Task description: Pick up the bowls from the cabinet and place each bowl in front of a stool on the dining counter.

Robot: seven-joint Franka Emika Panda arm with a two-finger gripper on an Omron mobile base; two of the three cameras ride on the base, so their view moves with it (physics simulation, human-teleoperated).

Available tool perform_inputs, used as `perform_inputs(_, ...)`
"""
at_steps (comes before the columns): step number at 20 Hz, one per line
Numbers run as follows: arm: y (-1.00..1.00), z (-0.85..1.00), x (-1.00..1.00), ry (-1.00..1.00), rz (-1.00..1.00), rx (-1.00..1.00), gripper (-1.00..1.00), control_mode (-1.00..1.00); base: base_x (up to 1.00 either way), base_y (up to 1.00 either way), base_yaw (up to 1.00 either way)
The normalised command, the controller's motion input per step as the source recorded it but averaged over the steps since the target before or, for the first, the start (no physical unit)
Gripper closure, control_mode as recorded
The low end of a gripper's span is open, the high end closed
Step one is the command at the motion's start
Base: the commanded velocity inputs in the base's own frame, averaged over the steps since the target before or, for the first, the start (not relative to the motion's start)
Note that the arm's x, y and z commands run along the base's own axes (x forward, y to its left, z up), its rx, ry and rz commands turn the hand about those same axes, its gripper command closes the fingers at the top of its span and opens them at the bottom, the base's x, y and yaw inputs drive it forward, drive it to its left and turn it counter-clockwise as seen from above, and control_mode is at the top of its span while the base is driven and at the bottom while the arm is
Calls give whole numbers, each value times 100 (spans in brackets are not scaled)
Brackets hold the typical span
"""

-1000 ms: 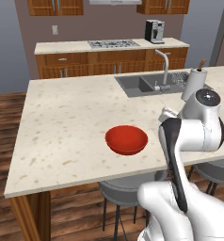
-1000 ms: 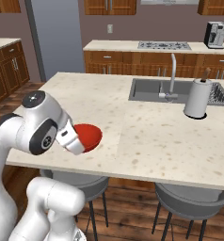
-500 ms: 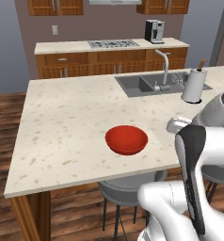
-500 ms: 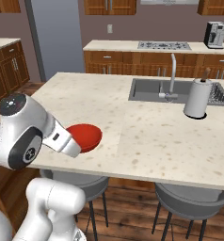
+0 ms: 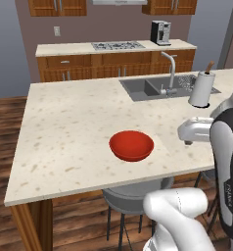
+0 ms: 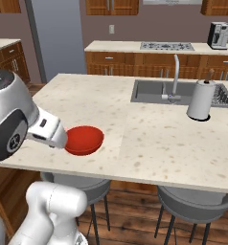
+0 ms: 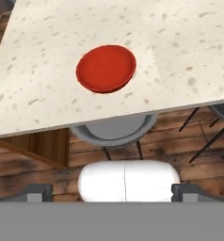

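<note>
Home kitchen, rendered. Evidence: large island w/ beige speckled stone top [image 5: 64, 127], inset grey sink [image 5: 145, 88] + curved silver faucet [image 5: 170, 68]; round grey stools [image 6: 195, 203] tucked under its edge. Back counter has gas cooktop [image 5: 117, 45] & black-silver coffee machine [image 5: 160, 32]. Reddish-brown wooden cabinets [image 6: 111, 6] above, wood plank floor [image 5: 6, 127].

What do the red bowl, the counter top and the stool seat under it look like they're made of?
The red bowl looks like glazed ceramic or plastic: smooth, evenly red, faintly shiny. The counter top looks like polished stone: beige with brown speckles. The stool seat looks like grey metal or plastic, a smooth dished shell.
</note>
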Motion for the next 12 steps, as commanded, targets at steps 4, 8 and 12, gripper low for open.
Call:
perform_inputs(4,14,41,-88,8,9,-18,-100,-100,0,0,0)
perform_inputs(8,-12,15,-94,1,3,-14,-100,-100,0,0,0)
perform_inputs(12,-20,9,-48,2,5,-2,-100,-100,0,0,0)
